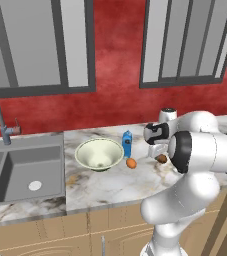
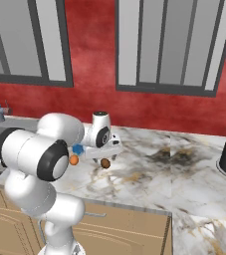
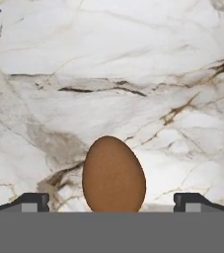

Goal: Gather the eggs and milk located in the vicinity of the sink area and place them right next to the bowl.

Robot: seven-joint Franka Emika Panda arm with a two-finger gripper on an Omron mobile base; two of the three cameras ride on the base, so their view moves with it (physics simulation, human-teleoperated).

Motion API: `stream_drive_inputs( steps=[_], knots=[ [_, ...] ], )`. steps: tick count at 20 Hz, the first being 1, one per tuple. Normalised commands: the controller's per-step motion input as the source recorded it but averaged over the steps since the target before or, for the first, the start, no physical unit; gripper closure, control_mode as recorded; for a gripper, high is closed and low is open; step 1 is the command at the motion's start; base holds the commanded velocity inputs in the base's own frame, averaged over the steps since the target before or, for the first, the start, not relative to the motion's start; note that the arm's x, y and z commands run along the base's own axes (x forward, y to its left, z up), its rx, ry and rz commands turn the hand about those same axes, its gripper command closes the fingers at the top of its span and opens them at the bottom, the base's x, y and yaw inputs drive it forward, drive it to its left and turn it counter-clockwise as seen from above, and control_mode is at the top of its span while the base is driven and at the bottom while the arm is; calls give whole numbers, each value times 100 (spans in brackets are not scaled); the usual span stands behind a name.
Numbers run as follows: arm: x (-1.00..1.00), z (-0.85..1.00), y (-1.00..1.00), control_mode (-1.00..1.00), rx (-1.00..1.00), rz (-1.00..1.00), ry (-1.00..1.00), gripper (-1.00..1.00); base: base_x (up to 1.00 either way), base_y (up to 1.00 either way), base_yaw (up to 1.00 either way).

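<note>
Brown egg (image 3: 113, 174) between wide-open gripper (image 3: 111, 201) fingertips, untouched, on marble counter (image 3: 133, 74)

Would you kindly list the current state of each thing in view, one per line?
Gripper: open, fingers either side of the brown egg.
Brown egg: lying on the counter, not gripped.
Orange egg: lying beside the bowl.
Milk: upright, beside the bowl.
Bowl: upright, empty.
Sink: empty, no water visible.
</note>
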Motion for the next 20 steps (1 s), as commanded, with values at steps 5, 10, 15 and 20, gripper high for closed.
stream_drive_inputs(
  steps=[5, 10, 15, 20],
  knots=[
    [3, -24, -1, -100, 0, 0, 0, -100, 0, 0, 0],
    [0, -13, 0, -100, 1, 0, 0, -100, 0, 0, 0],
    [0, -13, 0, -100, 3, 0, 0, -100, 0, 0, 0],
    [0, 0, 0, -100, 0, 0, 0, -100, 0, 0, 0]
  ],
)
